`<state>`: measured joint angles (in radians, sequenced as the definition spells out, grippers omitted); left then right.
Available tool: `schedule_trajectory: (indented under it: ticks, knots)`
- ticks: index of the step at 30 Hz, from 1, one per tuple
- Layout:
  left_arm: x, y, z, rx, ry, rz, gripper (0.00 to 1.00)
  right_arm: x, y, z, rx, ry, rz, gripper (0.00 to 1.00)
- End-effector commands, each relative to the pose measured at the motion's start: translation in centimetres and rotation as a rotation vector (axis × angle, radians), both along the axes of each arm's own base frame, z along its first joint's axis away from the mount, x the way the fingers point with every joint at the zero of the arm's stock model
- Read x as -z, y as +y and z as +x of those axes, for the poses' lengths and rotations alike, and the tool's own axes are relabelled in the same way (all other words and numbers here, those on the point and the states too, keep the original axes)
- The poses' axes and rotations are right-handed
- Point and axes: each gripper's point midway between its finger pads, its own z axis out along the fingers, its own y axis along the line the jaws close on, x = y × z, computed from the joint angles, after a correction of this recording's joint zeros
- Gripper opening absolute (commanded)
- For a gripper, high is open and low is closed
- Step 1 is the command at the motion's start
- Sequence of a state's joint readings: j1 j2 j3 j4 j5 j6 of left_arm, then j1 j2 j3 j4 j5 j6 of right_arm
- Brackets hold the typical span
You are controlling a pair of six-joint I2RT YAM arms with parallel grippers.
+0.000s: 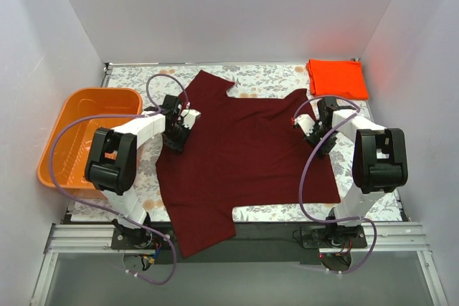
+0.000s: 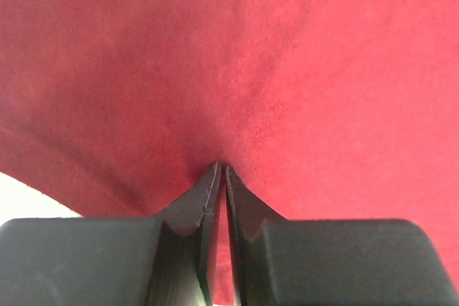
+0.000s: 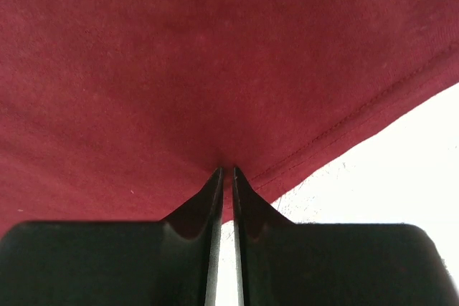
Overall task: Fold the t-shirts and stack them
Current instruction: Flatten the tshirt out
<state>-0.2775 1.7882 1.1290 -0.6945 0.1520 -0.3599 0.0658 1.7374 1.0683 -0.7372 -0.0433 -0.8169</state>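
Note:
The dark maroon t-shirt (image 1: 244, 155) lies spread over the middle of the table, one corner hanging over the near edge. My left gripper (image 1: 176, 141) is shut on the shirt's left edge; in the left wrist view the jaws (image 2: 223, 168) pinch the maroon cloth (image 2: 237, 62). My right gripper (image 1: 319, 141) is shut on the shirt's right edge; in the right wrist view the jaws (image 3: 226, 170) pinch the cloth (image 3: 215, 55) just inside its stitched hem. The bright orange-red t-shirt (image 1: 337, 78) lies as a folded rectangle at the far right corner.
An orange plastic basket (image 1: 82, 137) stands at the left edge of the table. The table (image 1: 265, 73) has a floral-patterned cover. White walls close in the back and both sides. Cables loop from both arms.

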Motion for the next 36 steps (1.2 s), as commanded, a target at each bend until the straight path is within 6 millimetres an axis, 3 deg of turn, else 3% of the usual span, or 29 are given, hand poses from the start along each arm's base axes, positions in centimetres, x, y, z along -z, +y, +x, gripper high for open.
schedule_trajectory:
  ticks: [1, 5, 8, 10, 11, 13, 14, 15, 17, 18, 19, 21, 22, 23, 25, 26, 28, 30, 31, 33, 35, 36]
  knots:
    - [0.2, 2.7, -2.2, -0.041, 0.007, 0.075, 0.07, 0.1, -0.7, -1.8, -0.005, 0.004, -0.025, 0.15]
    - [0.9, 4.3, -5.3, -0.050, 0.040, 0.118, 0.07, -0.2, -0.6, -4.4, -0.031, 0.031, -0.011, 0.15]
    - [0.5, 4.2, -6.0, -0.052, 0.060, 0.107, 0.07, -0.9, -0.5, -5.6, -0.050, 0.043, 0.002, 0.15]
    - [-0.8, 3.1, -5.1, -0.039, 0.032, 0.054, 0.10, -2.1, -0.1, -5.0, -0.055, 0.007, 0.021, 0.17]
    - [-1.6, 2.2, -4.7, -0.022, 0.025, 0.003, 0.14, -3.4, 0.4, -3.7, -0.054, -0.036, 0.047, 0.18]
    - [-4.8, -0.3, -1.8, 0.001, -0.036, -0.107, 0.22, -5.6, 1.7, -1.0, -0.025, -0.109, 0.126, 0.21]
    - [-6.9, -1.0, 0.4, 0.003, -0.100, -0.134, 0.23, -7.6, 2.3, 1.2, -0.002, -0.166, 0.175, 0.22]
    - [-7.7, -1.6, 1.5, 0.006, -0.124, -0.160, 0.26, -9.3, 2.8, 3.3, 0.025, -0.221, 0.210, 0.24]
    - [-12.3, -2.9, 7.3, -0.007, -0.307, -0.200, 0.32, -12.2, 3.5, 8.2, 0.094, -0.322, 0.266, 0.26]
    - [-12.8, -3.2, 10.2, -0.041, -0.355, -0.194, 0.36, -12.2, 3.7, 10.9, 0.158, -0.344, 0.285, 0.27]
    - [-14.5, -3.6, 12.1, -0.054, -0.413, -0.211, 0.37, -13.9, 3.8, 13.0, 0.177, -0.398, 0.297, 0.27]
    - [-15.4, -4.1, 16.0, -0.089, -0.491, -0.219, 0.39, -13.8, 4.3, 16.8, 0.238, -0.424, 0.333, 0.27]
    - [-14.4, -4.0, 16.1, -0.102, -0.471, -0.210, 0.39, -12.5, 4.3, 16.9, 0.242, -0.396, 0.329, 0.27]
    - [-15.4, -4.3, 17.6, -0.113, -0.520, -0.221, 0.40, -13.3, 4.4, 18.4, 0.268, -0.428, 0.348, 0.27]
    - [-15.3, -4.5, 19.1, -0.133, -0.542, -0.224, 0.42, -11.6, 4.6, 19.9, 0.297, -0.409, 0.358, 0.28]
    - [-14.4, -4.2, 20.3, -0.161, -0.557, -0.202, 0.43, -11.5, 4.7, 21.1, 0.324, -0.435, 0.369, 0.29]
    - [-14.6, -4.0, 22.2, -0.187, -0.590, -0.202, 0.43, -10.4, 4.4, 22.4, 0.344, -0.446, 0.360, 0.34]
    - [-13.1, -3.6, 24.0, -0.216, -0.594, -0.182, 0.43, -10.0, 4.4, 23.7, 0.359, -0.473, 0.363, 0.39]
    - [-13.7, -3.5, 25.0, -0.233, -0.616, -0.187, 0.43, -9.2, 4.3, 24.1, 0.367, -0.468, 0.358, 0.41]
    - [-11.5, -3.0, 26.2, -0.261, -0.603, -0.154, 0.43, -8.7, 4.2, 24.8, 0.380, -0.478, 0.360, 0.46]
    - [-11.0, -2.8, 27.5, -0.279, -0.619, -0.141, 0.43, -8.1, 4.0, 25.3, 0.398, -0.482, 0.350, 0.51]
    - [-9.5, -2.0, 28.1, -0.307, -0.609, -0.104, 0.43, -7.8, 4.0, 25.4, 0.401, -0.483, 0.348, 0.51]
